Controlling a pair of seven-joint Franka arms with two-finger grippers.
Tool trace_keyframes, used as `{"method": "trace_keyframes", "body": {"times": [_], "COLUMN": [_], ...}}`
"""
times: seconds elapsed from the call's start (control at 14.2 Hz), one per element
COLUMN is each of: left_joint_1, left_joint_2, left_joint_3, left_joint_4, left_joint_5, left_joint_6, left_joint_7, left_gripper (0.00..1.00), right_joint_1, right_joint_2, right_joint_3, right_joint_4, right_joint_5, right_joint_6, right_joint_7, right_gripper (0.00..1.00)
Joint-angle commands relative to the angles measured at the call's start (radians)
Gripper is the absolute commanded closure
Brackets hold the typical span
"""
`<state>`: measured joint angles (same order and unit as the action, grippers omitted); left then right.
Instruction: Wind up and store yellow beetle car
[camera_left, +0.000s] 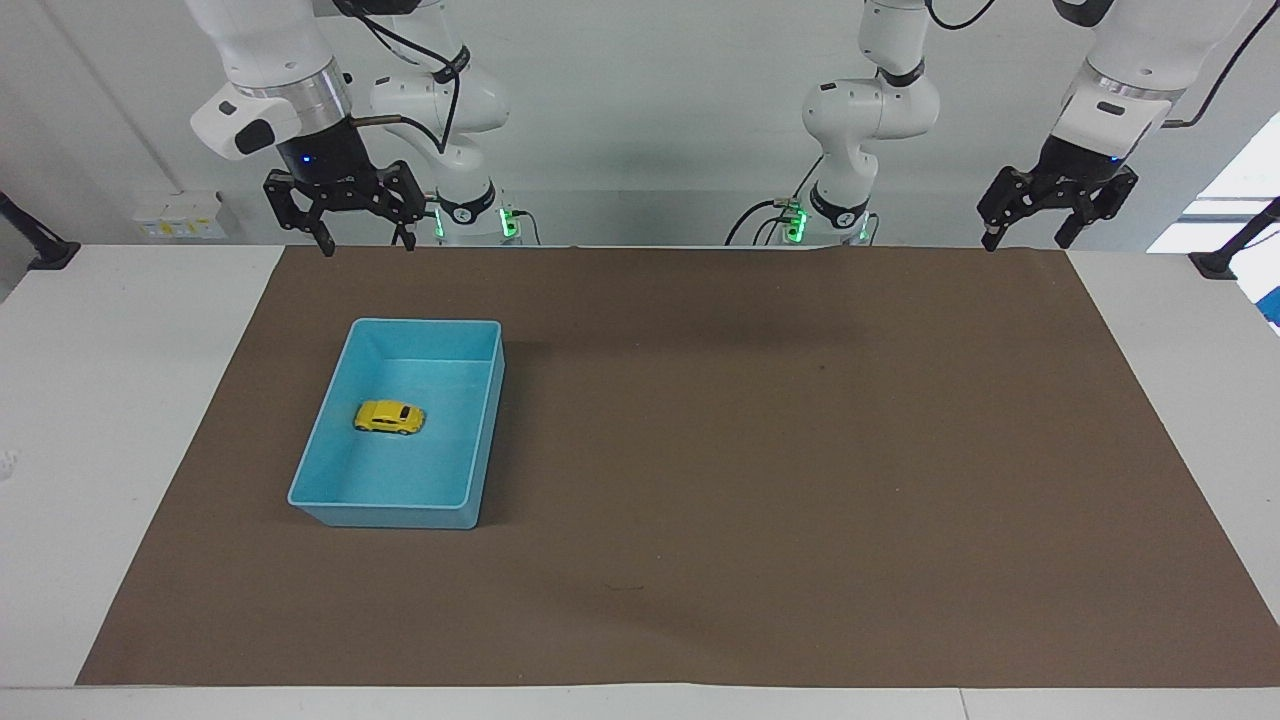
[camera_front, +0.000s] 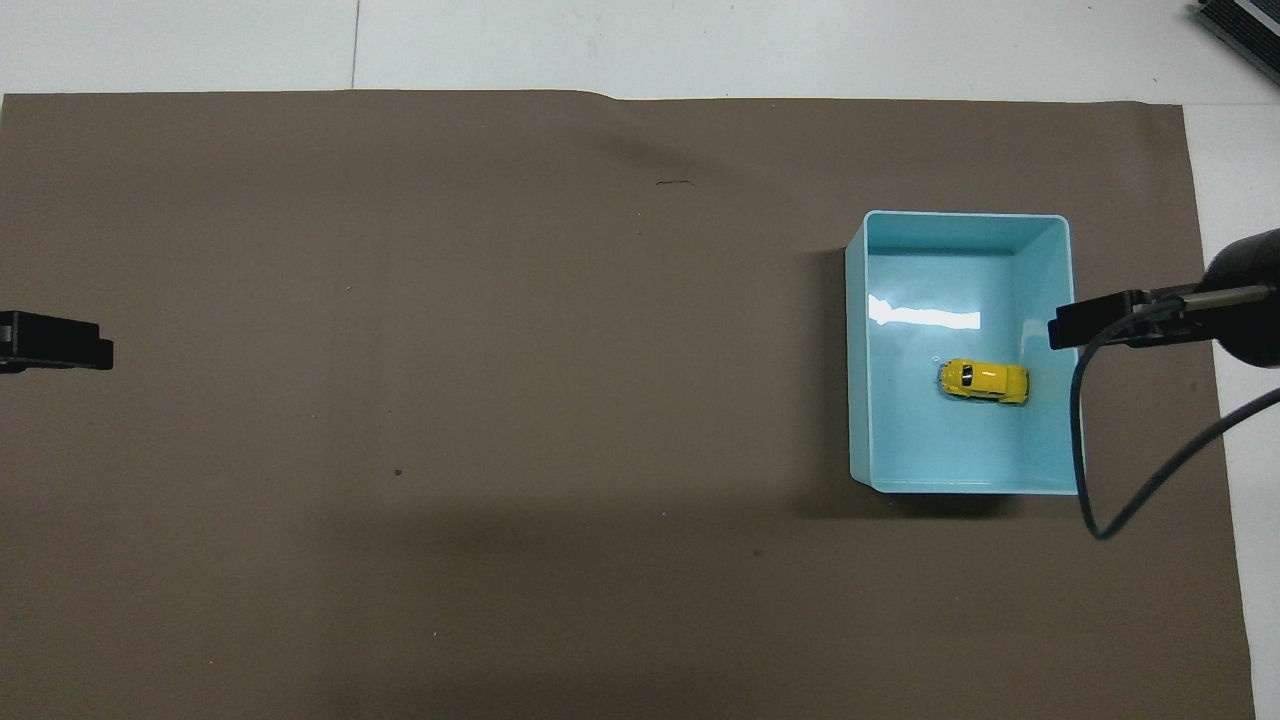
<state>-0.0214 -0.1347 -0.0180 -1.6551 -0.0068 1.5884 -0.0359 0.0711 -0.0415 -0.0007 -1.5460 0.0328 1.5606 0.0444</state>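
Mat: a brown mat (camera_front: 500, 400) covers most of the table (camera_front: 700, 45).
Bin: a blue bin (camera_front: 858, 400) sits toward the right arm's end.
Car: the yellow beetle car (camera_front: 983, 381) lies inside the bin on its floor.
Right gripper: its tip (camera_front: 1075, 327) shows over the bin's rim.
Left gripper: only its tip (camera_front: 70, 348) shows over the mat.

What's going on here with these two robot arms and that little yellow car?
Nothing is being handled right now. The yellow beetle car sits on its wheels inside the blue bin, toward the right arm's end of the table. The right claw hangs open in the air, over the mat's edge on the robots' side of the bin. The left claw waits open at its own end, holding nothing.
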Motion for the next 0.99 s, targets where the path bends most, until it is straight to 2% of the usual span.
{"method": "trace_keyframes", "body": {"times": [0.0, 0.92], "left_joint_1": [0.014, 0.014], "left_joint_2": [-0.009, -0.009], "left_joint_3": [-0.008, -0.008], "left_joint_4": [0.006, 0.006], "left_joint_5": [-0.015, -0.015], "left_joint_6": [-0.021, -0.021], "left_joint_7": [0.002, 0.002], "left_gripper": [0.00, 0.00], "right_joint_1": [-0.014, -0.028], "right_joint_2": [0.008, 0.008], "right_joint_3": [-0.010, -0.042], "right_joint_4": [0.017, 0.017], "right_joint_5": [0.027, 0.013], "right_joint_6": [-0.008, -0.004], "right_joint_7": [0.012, 0.014], "right_gripper": [0.00, 0.00]}}
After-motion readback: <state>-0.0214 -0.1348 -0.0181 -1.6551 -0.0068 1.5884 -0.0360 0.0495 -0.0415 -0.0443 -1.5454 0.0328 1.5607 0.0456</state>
